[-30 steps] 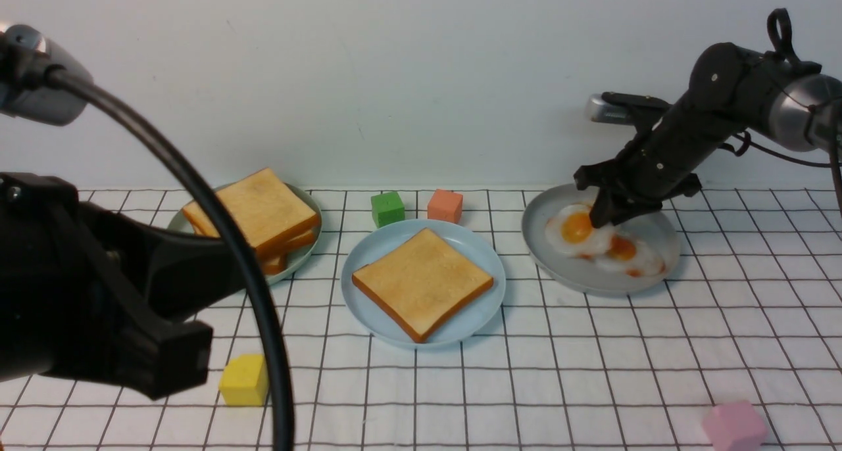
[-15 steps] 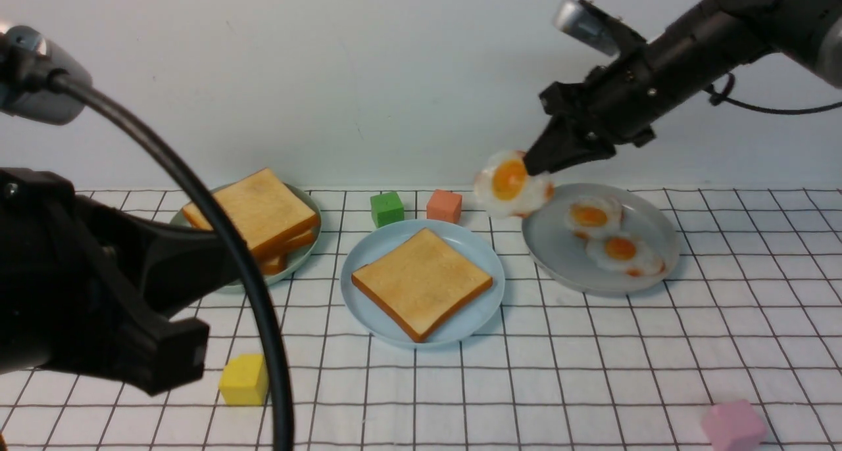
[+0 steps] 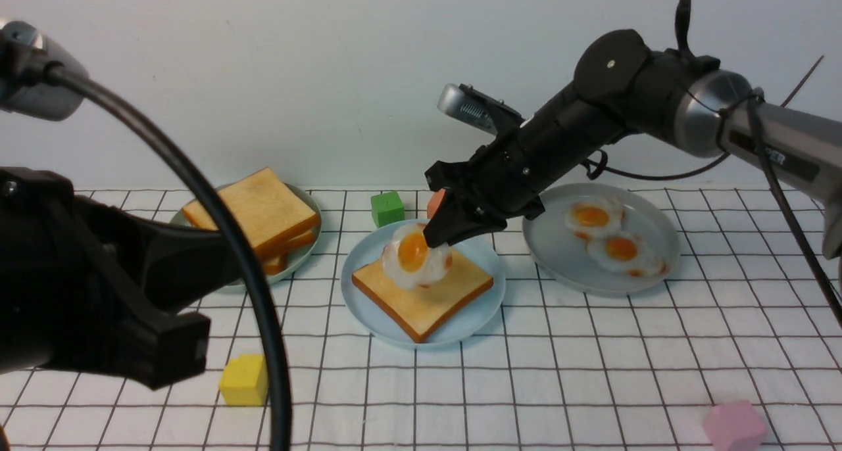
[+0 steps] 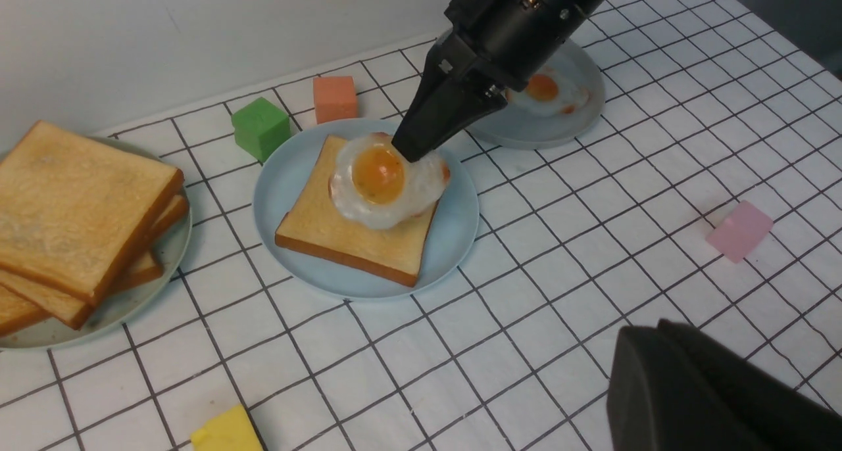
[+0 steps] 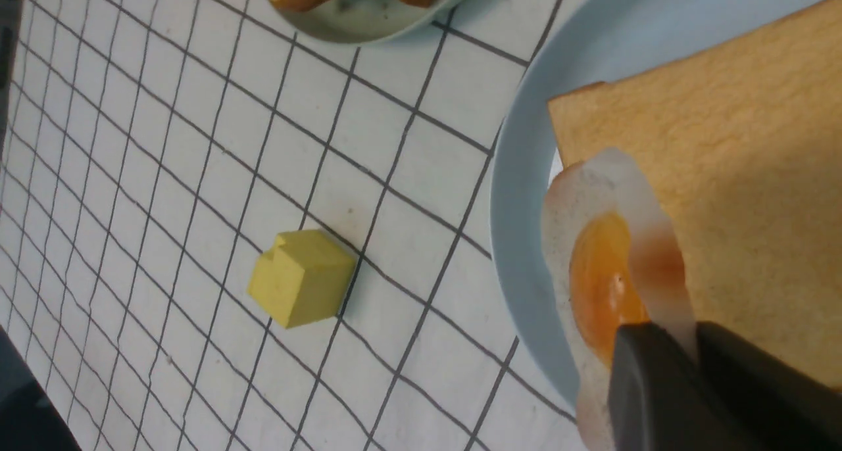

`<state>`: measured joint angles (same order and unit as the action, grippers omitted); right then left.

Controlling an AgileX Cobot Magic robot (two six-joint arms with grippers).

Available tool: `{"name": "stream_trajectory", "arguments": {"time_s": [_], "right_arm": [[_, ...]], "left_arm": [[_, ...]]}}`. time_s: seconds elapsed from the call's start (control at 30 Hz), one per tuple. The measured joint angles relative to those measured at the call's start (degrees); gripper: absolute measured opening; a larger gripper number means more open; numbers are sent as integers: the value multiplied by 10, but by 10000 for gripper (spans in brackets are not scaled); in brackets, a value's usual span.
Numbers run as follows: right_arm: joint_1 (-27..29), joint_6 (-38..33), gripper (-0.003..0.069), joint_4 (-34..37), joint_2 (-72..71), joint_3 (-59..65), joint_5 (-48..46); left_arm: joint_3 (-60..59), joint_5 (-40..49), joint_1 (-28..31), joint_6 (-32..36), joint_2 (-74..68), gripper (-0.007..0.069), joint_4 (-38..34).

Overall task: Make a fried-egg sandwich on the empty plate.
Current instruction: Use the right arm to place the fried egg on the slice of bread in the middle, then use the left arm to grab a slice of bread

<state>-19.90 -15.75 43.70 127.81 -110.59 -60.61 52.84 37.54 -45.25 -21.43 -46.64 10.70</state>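
Fried egg (image 3: 412,257) is hanging tilted over the toast slice (image 3: 427,300) on the light-blue plate (image 3: 368,254). I am holding its edge with the right gripper (image 3: 437,238), pinched onto it. The left gripper (image 3: 177,319) is closed.

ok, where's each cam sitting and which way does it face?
Front: between the arms, facing forward; left arm fills its left, right arm reaches in from its right.
Left wrist: on the left arm, looking down at the light-blue plate; own dark jaws at the edge.
Right wrist: looking along its jaws, shut on the fried egg over the toast.
Shared: all show plate, egg, toast.
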Motion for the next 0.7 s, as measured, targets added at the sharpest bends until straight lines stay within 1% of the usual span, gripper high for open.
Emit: {"name": "stream_trajectory", "arguments": {"time_s": [0.1, 0.2, 0.23, 0.3, 0.33, 0.37, 0.4, 0.43, 0.47, 0.53, 0.6, 0.63, 0.7], "right_arm": [[-1, 14, 66, -2, 7, 0, 9], [-1, 32, 120, -10, 16, 0, 22], [-1, 34, 155, -13, 17, 0, 26], [-1, 36, 257, -26, 18, 0, 34], [-1, 37, 257, -26, 18, 0, 35], [-1, 37, 363, -34, 18, 0, 40], [0, 37, 413, -42, 18, -1, 40], [0, 37, 413, -42, 18, -1, 40], [3, 37, 475, -50, 18, -6, 34], [11, 38, 533, -69, 18, -21, 10], [17, 43, 548, -84, 15, -31, -14], [23, 51, 547, -113, 6, -39, -38], [29, 61, 514, -160, -18, -42, -75]], "left_arm": [[0, 0, 0, 0, 0, -13, -2], [0, 0, 0, 0, 0, -13, -3], [0, 0, 0, 0, 0, -13, -3], [0, 0, 0, 0, -1, -13, -3], [0, 0, 0, 0, -1, -13, -3], [0, 0, 0, 0, -3, -13, -3], [0, 1, 0, 0, -4, -13, -3], [0, 1, 0, 0, -5, -13, -3], [0, 3, 0, 0, -9, -13, -3], [-4, 11, 0, 0, -18, -11, -4], [-4, 20, 0, 0, -25, -11, -4], [-4, 26, 0, 0, -37, -11, -4], [-4, 28, 0, 0, -58, -10, -3]]}}
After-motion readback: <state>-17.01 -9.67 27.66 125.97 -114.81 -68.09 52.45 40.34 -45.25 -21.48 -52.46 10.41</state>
